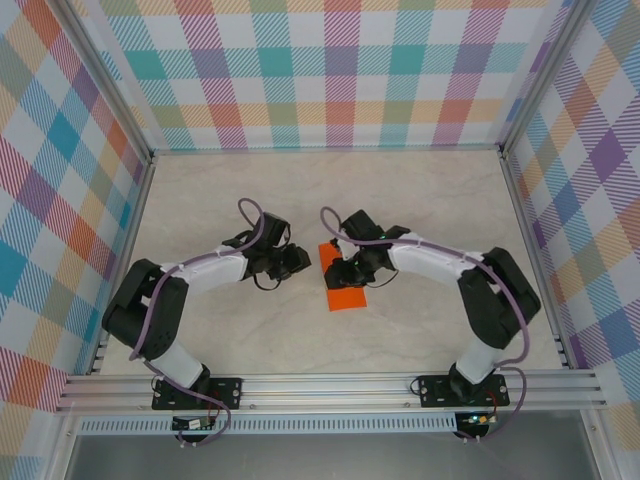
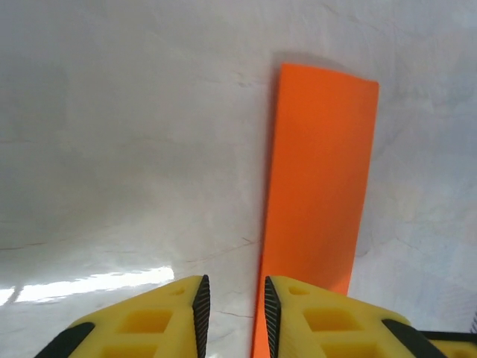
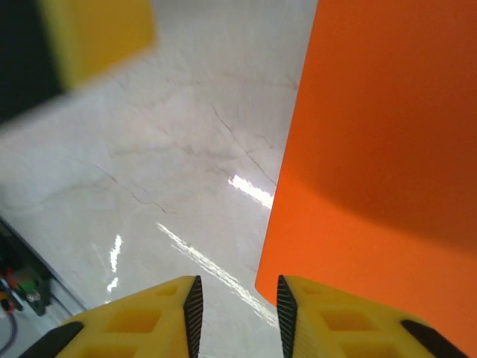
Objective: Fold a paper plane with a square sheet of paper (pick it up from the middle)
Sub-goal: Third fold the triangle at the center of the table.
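Square sheet of paper (image 1: 348,298) was a long orange strip, flat on the table (image 1: 430,200) at centre, between the two arms. Left gripper (image 2: 232,317) sat just left of it, jaws narrowly parted, strip's edge (image 2: 320,179) by the right finger, nothing clamped. Right gripper (image 3: 235,317) was over the strip's near half, jaws also slightly apart, not pinching; paper (image 3: 387,149) lay beside its right finger.
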Available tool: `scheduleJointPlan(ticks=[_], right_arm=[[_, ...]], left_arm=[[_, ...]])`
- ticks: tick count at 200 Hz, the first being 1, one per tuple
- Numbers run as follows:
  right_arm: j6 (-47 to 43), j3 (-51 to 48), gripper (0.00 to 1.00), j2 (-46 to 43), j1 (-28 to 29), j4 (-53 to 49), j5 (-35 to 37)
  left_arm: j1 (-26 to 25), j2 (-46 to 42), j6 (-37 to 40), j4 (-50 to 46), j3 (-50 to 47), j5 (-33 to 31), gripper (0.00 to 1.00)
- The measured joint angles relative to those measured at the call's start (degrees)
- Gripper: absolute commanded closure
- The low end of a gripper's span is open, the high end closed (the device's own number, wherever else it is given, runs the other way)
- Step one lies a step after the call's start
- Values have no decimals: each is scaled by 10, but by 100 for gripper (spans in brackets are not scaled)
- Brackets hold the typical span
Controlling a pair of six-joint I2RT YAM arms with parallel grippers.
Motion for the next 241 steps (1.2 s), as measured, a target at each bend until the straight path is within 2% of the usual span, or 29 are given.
scheduleJointPlan(ticks=[30,71,127,241], right_arm=[[45,-66,53,-61,-55,32,3],[88,-143,50,-70,-116,51,-23],[105,-144,50,-44,-124,80,-53],[99,-131,57,7,-129,80,-81]], left_arm=[[-35,41,3,24,23,30,82],[-64,91,3,36,58,42,87],[-71,139,7,-1,85,19,91],[-72,151,18,-45,115,6,92]])
